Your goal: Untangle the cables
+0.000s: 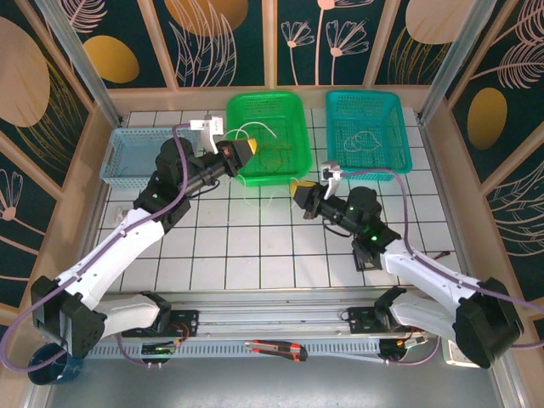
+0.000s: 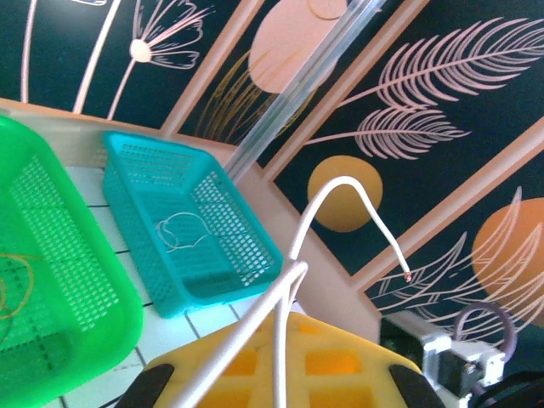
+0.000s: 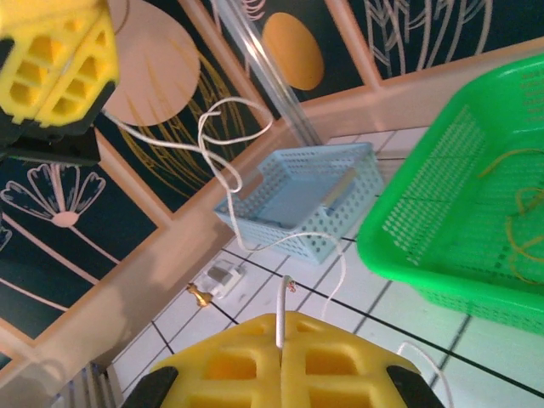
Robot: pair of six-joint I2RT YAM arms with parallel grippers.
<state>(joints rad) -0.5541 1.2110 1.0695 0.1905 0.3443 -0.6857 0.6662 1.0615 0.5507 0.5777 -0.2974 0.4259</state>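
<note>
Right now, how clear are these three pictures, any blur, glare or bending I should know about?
Top external: evenly lit and sharp, soft shadows on the table, frame posts splaying outward at the corners. Left wrist: the left gripper blurred up close, the white cable soft, the teal basket clearer. Right wrist: the right gripper soft, the white cable crisp against the dark wall.

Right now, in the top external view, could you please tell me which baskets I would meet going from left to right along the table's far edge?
light blue basket → green basket → teal basket
</note>
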